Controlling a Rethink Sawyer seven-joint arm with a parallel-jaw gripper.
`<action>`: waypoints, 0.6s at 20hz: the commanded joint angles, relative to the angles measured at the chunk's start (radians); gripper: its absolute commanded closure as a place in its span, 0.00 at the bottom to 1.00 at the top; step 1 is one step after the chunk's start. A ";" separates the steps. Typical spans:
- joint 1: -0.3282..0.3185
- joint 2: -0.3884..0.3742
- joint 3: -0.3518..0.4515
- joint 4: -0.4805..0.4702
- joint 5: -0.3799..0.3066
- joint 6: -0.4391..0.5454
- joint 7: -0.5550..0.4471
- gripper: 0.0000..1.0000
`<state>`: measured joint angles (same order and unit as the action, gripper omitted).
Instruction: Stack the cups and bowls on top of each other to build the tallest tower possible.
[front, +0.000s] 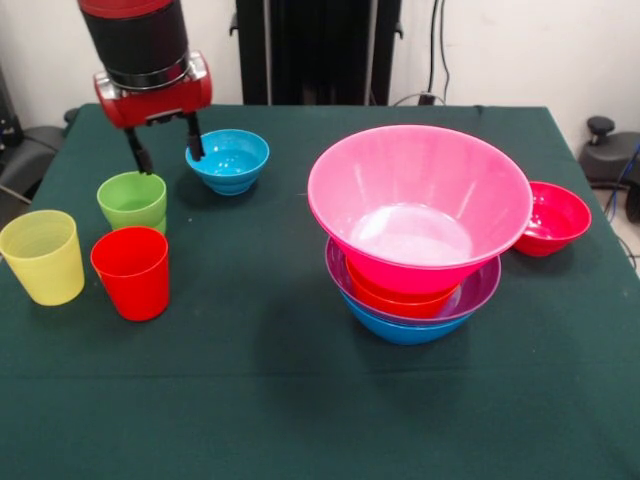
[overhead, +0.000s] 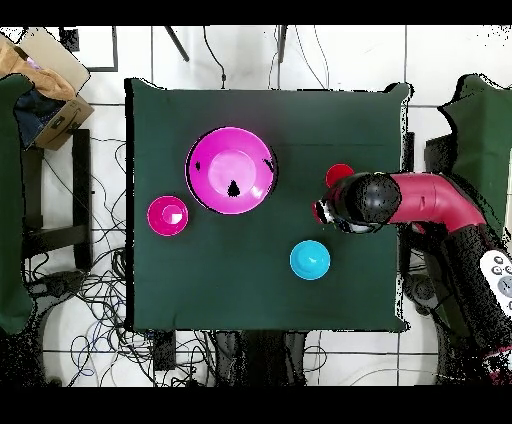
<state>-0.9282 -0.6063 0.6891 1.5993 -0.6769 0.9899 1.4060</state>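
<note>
**Q:** Nearest the lens, what stands on the cloth?

**A:** Red cup (front: 131, 272), lower left of the front view: smooth opaque plastic, tapered, upright. Just beside it on the left stands the yellow cup (front: 43, 256), translucent, same tapered form. Directly behind the red one sits the green cup (front: 132, 200), shorter and paler. All rest on the table (front: 300, 400), covered in matte dark green fabric.

**Q:** Location of the tower?

**A:** Right of centre. The tower (front: 415, 260) is a nested pile of glossy bowls: blue lowest, purple above it, orange inside that, and a large pink bowl (front: 420, 205) uppermost, wide and conical with a pale flat base. A small crimson bowl (front: 551, 218) sits at its right, partly hidden behind the pink rim. A small cyan bowl (front: 228, 160) stands apart at upper left.

**Q:** Tool state?

**A:** The gripper (front: 166, 148) hangs at upper left, its two thin black fingers spread apart and empty, one tip above the green cup's rim, the other at the cyan bowl's left edge. From overhead, the red-and-black arm (overhead: 420, 200) covers the cups.
</note>
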 joint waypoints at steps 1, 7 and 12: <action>0.057 0.010 -0.018 -0.003 -0.009 0.129 -0.167 0.00; 0.063 0.015 -0.024 -0.005 -0.020 0.137 -0.162 0.00; 0.059 0.041 -0.031 -0.016 -0.060 0.090 -0.164 0.00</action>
<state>-0.9079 -0.6033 0.6891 1.5993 -0.6763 1.0476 1.4060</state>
